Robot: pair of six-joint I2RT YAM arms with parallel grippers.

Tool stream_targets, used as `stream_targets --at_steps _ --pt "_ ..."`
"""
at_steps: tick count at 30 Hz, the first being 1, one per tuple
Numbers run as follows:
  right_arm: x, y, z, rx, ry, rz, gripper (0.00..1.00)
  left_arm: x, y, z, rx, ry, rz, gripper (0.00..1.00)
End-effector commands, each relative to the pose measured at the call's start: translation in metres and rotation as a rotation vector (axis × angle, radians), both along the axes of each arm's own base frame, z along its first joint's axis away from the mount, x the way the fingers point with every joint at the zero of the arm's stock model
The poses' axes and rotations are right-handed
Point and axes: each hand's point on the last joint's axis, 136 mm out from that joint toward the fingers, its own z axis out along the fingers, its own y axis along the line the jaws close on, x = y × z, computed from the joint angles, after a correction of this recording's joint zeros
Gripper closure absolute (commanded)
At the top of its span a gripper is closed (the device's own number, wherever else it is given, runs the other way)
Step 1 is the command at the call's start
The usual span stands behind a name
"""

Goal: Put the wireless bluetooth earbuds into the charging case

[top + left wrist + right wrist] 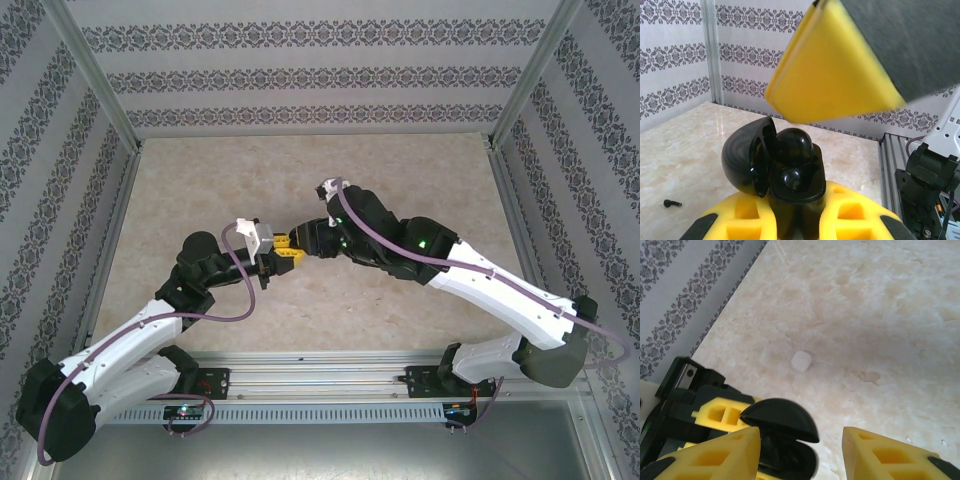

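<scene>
Bright even light, faint shadows, highlights on glossy black plastic charging case, right gripper's yellow finger pad blurred.

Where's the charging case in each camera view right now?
Top external: charging case at centre, where the two arms meet.
Left wrist: charging case lower centre, black, lid open.
Right wrist: charging case at bottom edge, left of centre.
Shared landmark: yellow fingers of the left gripper clamping it.
</scene>
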Motion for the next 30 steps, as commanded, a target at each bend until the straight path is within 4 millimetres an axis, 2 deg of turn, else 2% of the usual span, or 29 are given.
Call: stream_targets --at_steps 1,7,13,30 --pt "0.000 -0.007 0.006 0.037 0.020 -0.020 0.53 -0.007 -0.004 0.018 -0.045 -0.054 -0.041 1.00" --pt "-0.004 0.004 0.002 0.086 0.064 0.031 0.48 -0.009 -0.005 0.015 -0.041 -0.040 -0.057 1.00" --pt "-0.007 0.008 -0.008 0.051 0.092 0.062 0.45 -0.010 -0.005 0.017 -0.045 -0.043 -0.062 1.00" --pt "0.004 -0.008 -0.023 0.009 0.125 -0.006 0.48 -0.013 -0.005 0.019 -0.048 -0.045 -0.069 1.00"
